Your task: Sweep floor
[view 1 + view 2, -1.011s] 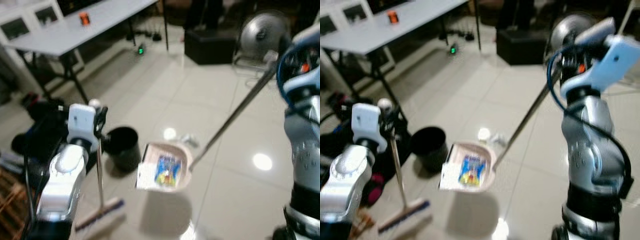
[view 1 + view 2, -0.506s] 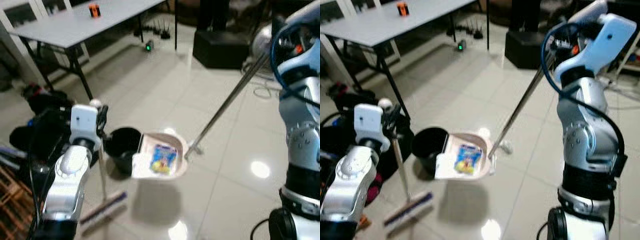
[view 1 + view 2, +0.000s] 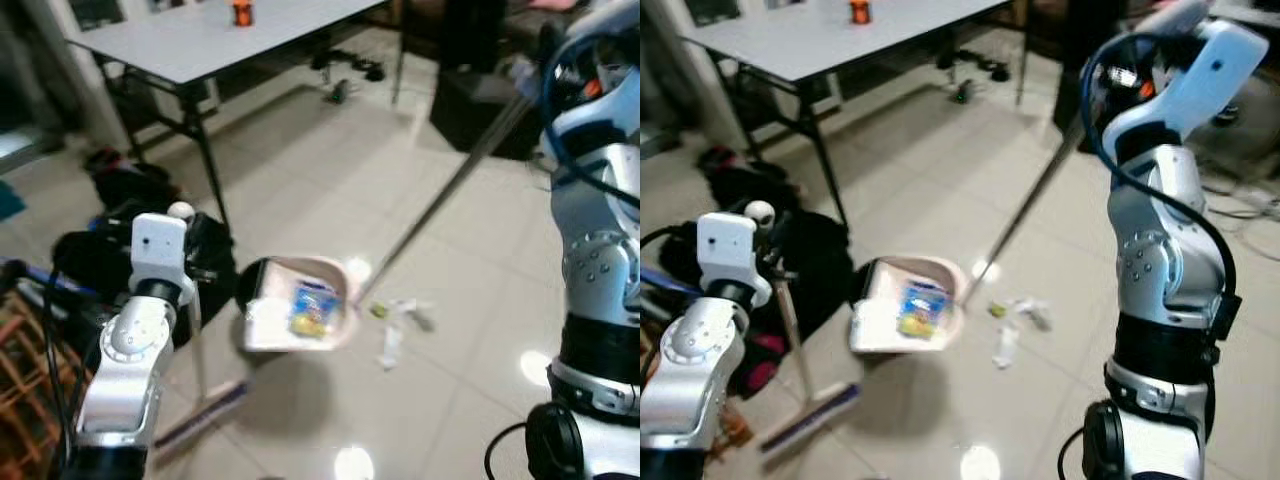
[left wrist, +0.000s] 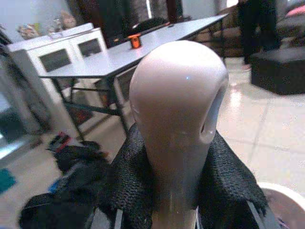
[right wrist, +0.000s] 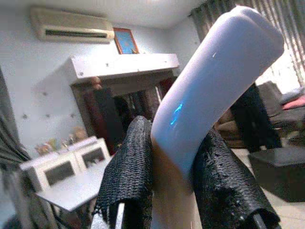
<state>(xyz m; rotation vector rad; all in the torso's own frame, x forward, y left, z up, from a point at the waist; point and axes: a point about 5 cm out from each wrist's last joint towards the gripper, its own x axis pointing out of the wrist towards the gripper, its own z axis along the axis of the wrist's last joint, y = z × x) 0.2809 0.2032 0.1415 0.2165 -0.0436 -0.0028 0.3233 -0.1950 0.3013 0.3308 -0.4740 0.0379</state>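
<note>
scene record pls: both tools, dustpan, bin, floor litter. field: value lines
left tool: shut on broom handle, brush head on the floor
right tool: shut on dustpan handle, held high
dustpan: lifted off the floor, over the black bin
dustpan contents: colourful wrapper, white scrap
floor litter: crumpled white bits on the tiles beside the dustpan
background: grey table with an orange item

Both head views are softly blurred under even indoor light, and bright glare spots sit on the glossy pale tiled floor [image 3: 300,160]. In the wrist views the rounded handle tops between the jaws are near and soft-focused, with small highlights, while daylight glows through the striped grey curtains [image 5: 281,28].
</note>
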